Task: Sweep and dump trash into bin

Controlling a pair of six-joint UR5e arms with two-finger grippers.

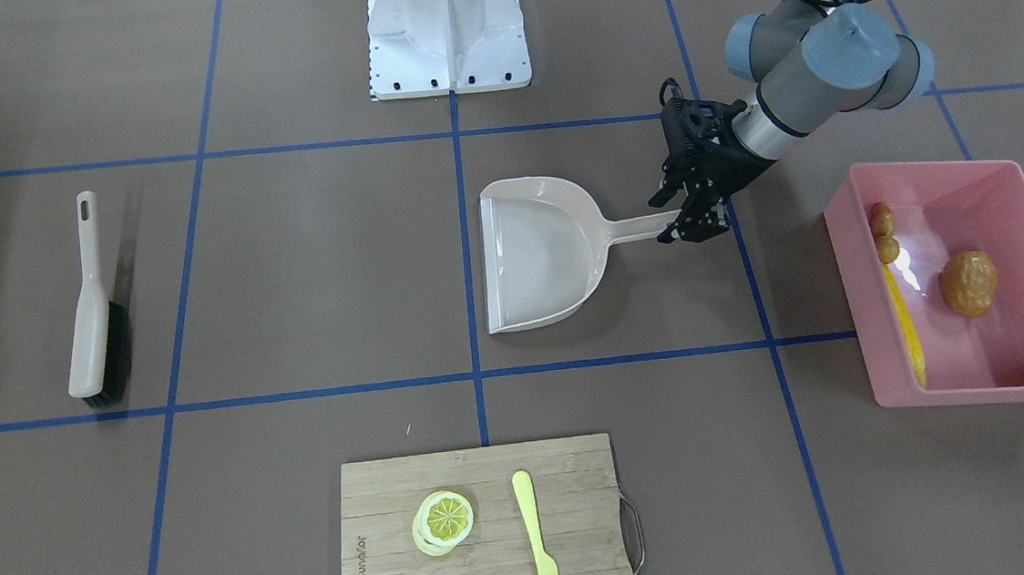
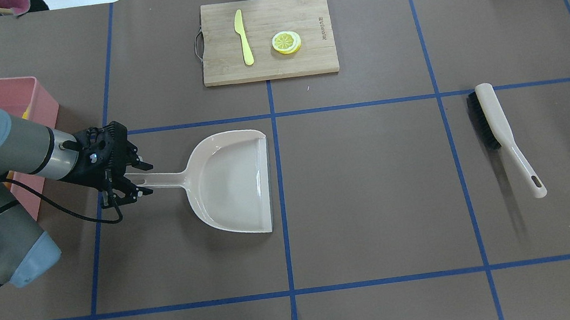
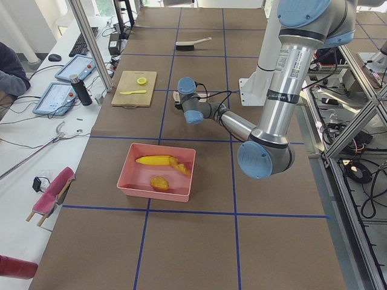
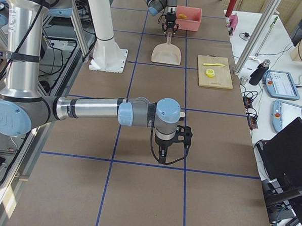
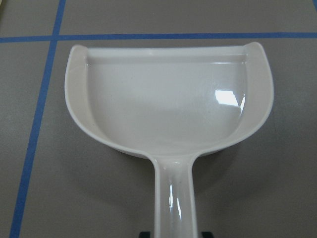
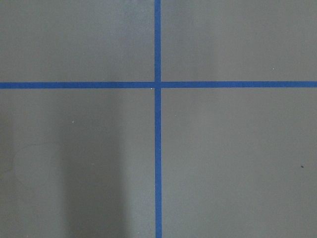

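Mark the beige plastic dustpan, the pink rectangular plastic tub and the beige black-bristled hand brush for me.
beige plastic dustpan [image 1: 537, 263]: exterior front-facing view, bare floor of the pan.
pink rectangular plastic tub [image 1: 857, 288]: exterior front-facing view, wall nearest the dustpan.
beige black-bristled hand brush [image 1: 92, 298]: exterior front-facing view, middle of the handle.

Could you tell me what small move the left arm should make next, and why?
Probably open the left end effector and lift it clear of the dustpan handle. The corn cob, ginger root and potato already lie in the pink bin, and the dustpan lies empty and flat on the table. Whether the jaws clamp the handle is unclear.
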